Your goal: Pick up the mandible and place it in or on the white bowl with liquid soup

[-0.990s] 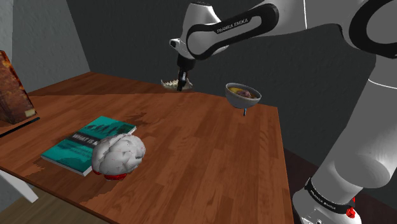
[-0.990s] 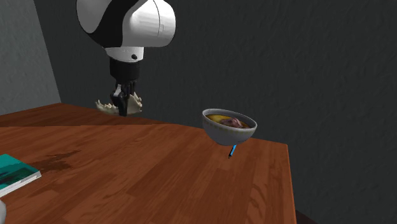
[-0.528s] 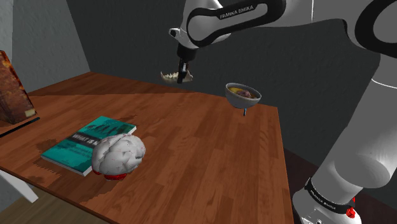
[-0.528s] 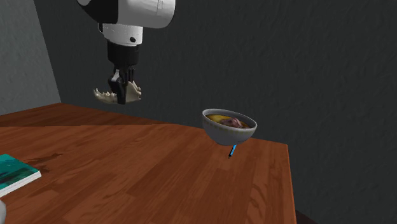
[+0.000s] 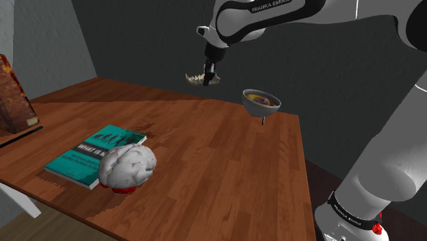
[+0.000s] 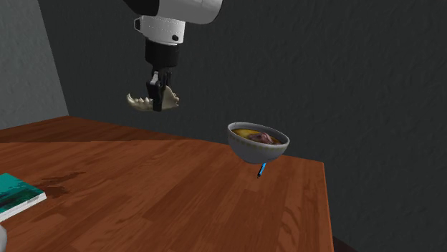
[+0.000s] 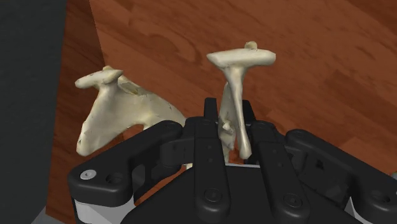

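The black gripper [image 6: 157,97] is clamping its two fingers on one thin upright branch of the pale mandible [image 6: 140,102], which is hanging in the air above the far edge of the wooden table [image 5: 219,164], some way short of the white soup bowl [image 6: 247,150]. In the wrist view the fingers are pinching that branch off to one side, so most of the bone [image 7: 108,114] is sticking out beyond the gripper [image 7: 229,121]. My worry is that this lopsided hold is inviting the jawbone to pivot or slip during the carry. The bowl appears to be sitting near the table's far edge atop a small blue object [image 6: 262,170], so a low approach or a hard release risks tipping it or splashing soup.
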